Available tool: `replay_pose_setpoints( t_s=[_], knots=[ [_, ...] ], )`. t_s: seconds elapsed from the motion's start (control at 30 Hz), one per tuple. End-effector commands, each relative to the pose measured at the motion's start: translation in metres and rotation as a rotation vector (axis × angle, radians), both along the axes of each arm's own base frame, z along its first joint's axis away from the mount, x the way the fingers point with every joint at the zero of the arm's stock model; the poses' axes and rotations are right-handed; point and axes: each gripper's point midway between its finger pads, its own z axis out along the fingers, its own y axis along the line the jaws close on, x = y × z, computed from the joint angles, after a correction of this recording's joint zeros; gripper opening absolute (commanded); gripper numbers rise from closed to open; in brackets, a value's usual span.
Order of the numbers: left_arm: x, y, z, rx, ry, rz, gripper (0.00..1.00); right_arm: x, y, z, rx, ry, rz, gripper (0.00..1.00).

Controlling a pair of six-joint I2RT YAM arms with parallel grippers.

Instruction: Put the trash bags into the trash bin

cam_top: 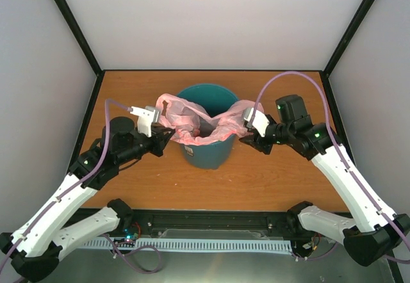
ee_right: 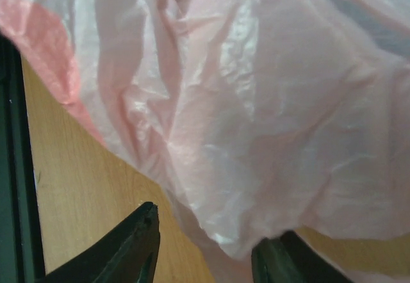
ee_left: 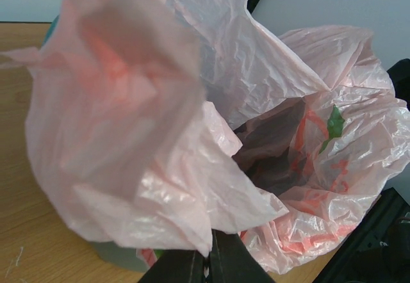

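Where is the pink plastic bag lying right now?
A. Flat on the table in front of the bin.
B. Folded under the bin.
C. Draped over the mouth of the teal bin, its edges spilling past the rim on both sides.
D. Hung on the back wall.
C: in the top view the pink plastic bag sags into the open teal bin and spills over its rim to left and right.

The bag [ee_left: 275, 72] is thin, translucent pink plastic film, crinkled all over and faintly glossy where its creases catch the light (some red and green print marks one side). The bin [cam_top: 208, 156] is smooth teal plastic with a dull sheen. The counter [cam_top: 269, 180] looks like light brown wood grain, smooth and matt. The jaws are matt black. The arms [cam_top: 70, 196] wear smooth, slightly glossy white shells.
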Motion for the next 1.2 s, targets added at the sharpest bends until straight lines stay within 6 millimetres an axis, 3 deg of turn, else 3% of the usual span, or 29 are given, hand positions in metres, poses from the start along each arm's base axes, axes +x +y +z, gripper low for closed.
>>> replay_pose_setpoints(
  t_s=[0.0,0.13,0.3,0.33,0.6,0.9,1.17],
  knots=[
    [-0.001,0.006,0.001,0.003,-0.010,0.018,0.01,0.010,0.006,0.004,0.025,-0.038,-0.027,0.45],
    [0.000,0.005,0.000,0.005,-0.008,0.019,0.01,0.012,0.008,0.002,0.032,-0.039,-0.028,0.41],
    [0.000,0.007,0.000,0.015,-0.010,0.024,0.01,0.000,0.008,-0.003,0.022,-0.018,0.018,0.06],
    [0.001,0.009,0.001,0.022,-0.010,0.032,0.01,-0.005,0.007,-0.003,0.015,-0.016,0.034,0.03],
    [-0.012,0.034,0.012,0.053,-0.019,0.101,0.01,-0.035,-0.008,-0.010,-0.010,-0.043,0.079,0.03],
    [-0.019,0.044,0.002,0.080,0.004,0.117,0.01,-0.053,-0.013,-0.024,-0.039,-0.021,0.139,0.03],
    [-0.034,0.056,0.037,0.042,-0.050,0.118,0.01,-0.082,-0.011,-0.005,-0.001,-0.055,0.275,0.03]
  ],
)
